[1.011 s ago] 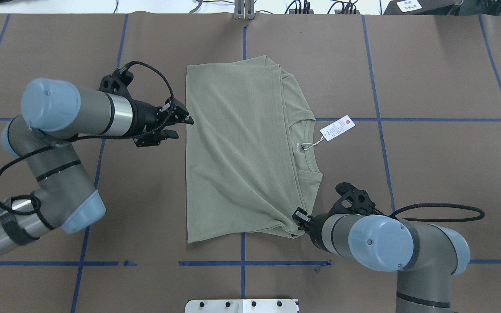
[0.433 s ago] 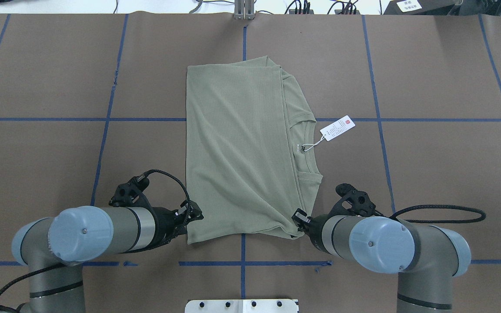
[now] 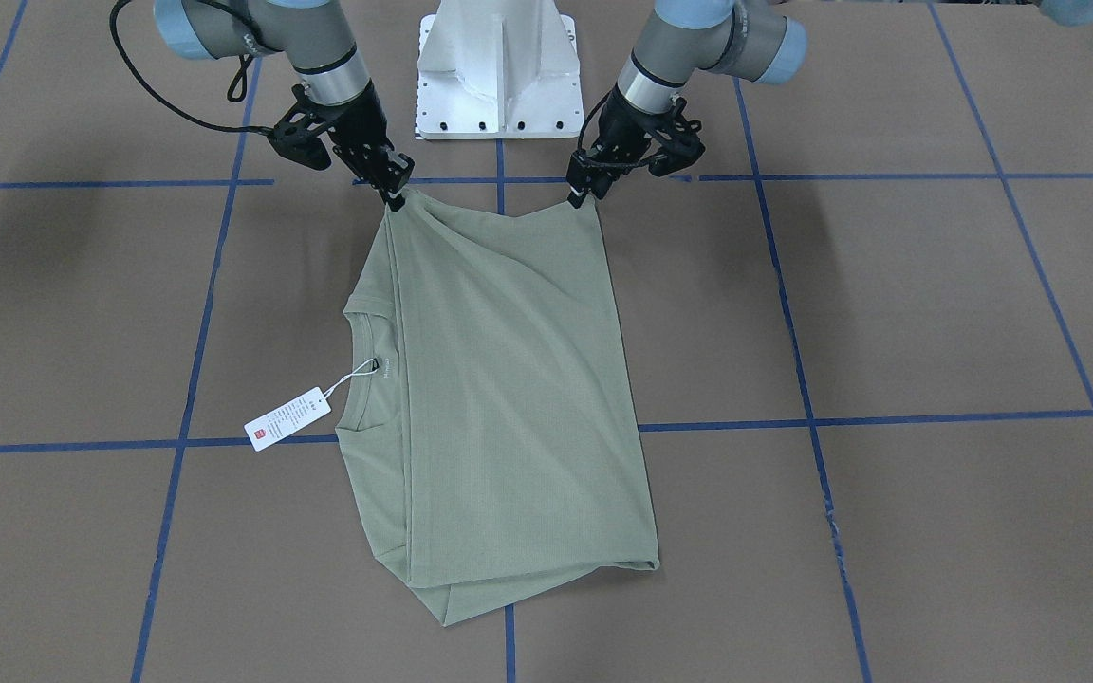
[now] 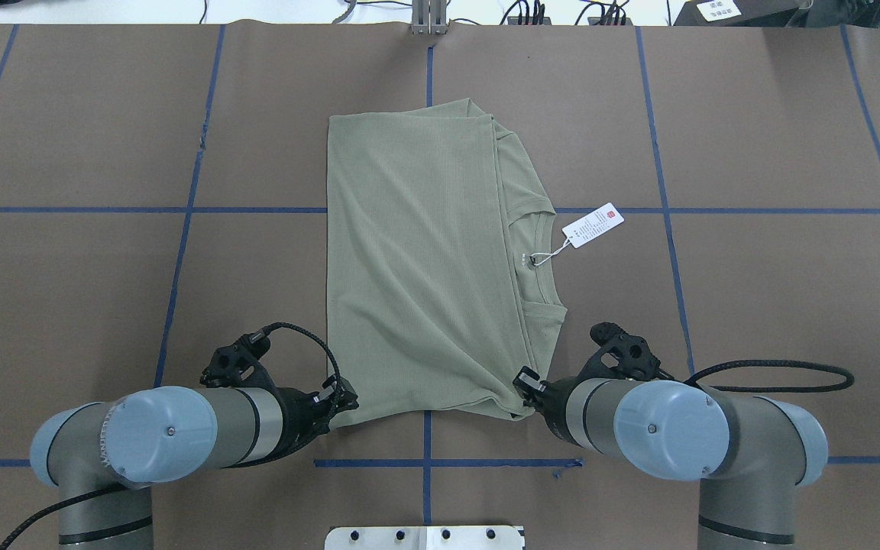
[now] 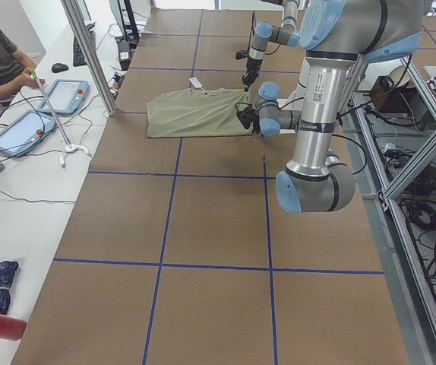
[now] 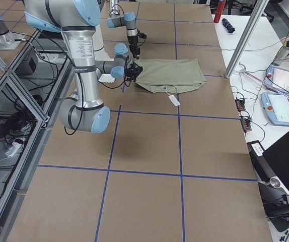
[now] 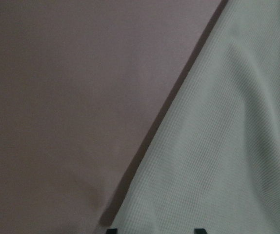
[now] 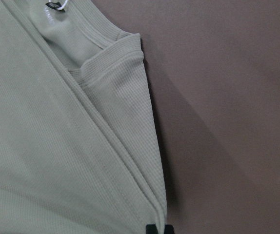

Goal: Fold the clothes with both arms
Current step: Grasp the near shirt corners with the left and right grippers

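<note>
Holding the left tool (image 4: 339, 403) low over the bench (image 4: 753, 305), close to the middle of the robot's edge, right at the near left corner of the shirt (image 4: 417, 267). Showing its jaws standing apart in the wrist view, with cloth lying between the two tips and nothing pinched.

Finding the shirt lying flat around mid-bench, folded into a long panel running from the robot's edge toward the far edge, with the neck opening facing the right edge. Trailing a tag (image 4: 593, 224) on its string off the collar, flat on the bench just beside the shirt, on the side toward the right edge.

Pinching the shirt's near right corner in the right tool (image 4: 524, 393), jaws closed tight on the cloth, creases drawing in toward the grip.
</note>
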You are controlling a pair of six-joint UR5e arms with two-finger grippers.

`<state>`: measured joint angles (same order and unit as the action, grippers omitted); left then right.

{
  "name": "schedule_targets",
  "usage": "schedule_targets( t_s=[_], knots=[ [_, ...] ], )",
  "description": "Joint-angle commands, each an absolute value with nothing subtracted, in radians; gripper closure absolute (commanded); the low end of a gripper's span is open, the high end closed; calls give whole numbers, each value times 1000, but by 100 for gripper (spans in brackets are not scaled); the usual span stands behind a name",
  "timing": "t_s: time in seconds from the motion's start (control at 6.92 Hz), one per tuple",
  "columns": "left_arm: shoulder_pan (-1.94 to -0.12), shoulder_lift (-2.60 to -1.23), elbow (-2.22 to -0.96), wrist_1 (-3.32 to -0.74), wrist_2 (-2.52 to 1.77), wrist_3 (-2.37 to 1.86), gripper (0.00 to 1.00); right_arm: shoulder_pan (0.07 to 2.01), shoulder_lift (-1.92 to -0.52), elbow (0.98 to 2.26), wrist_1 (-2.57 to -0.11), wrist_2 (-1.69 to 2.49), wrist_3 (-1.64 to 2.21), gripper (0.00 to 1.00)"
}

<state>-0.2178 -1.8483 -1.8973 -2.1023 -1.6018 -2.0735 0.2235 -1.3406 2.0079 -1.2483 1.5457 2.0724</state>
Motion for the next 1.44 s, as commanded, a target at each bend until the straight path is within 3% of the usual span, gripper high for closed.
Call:
schedule_targets(
  t_s=[0.0, 0.29, 0.43, 0.72, 1.01, 1.3],
  knots=[
    [-216, -1851, -1881, -2099, -1601, -2074, 48, 224, -1344, 2019, -1249, 1546, 2072, 100],
    [-216, -1852, -1876, -2098, -1601, -2071, 48, 224, -1344, 2023, -1249, 1546, 2072, 100],
    [-216, -1852, -1876, -2098, -1601, -2071, 60, 224, -1344, 2023, -1249, 1546, 2072, 100],
    [-216, -1852, -1867, -2098, -1601, -2074, 100, 224, -1344, 2023, -1249, 1546, 2072, 100],
    [-219, -1852, -1905, -2100, -1611, -2072, 100, 224, -1347, 2029, -1249, 1546, 2072, 100],
    [-227, -1822, -2021, -2099, -1618, -2072, 100, 194, -1449, 2121, -1249, 1548, 2113, 100]
  ],
)
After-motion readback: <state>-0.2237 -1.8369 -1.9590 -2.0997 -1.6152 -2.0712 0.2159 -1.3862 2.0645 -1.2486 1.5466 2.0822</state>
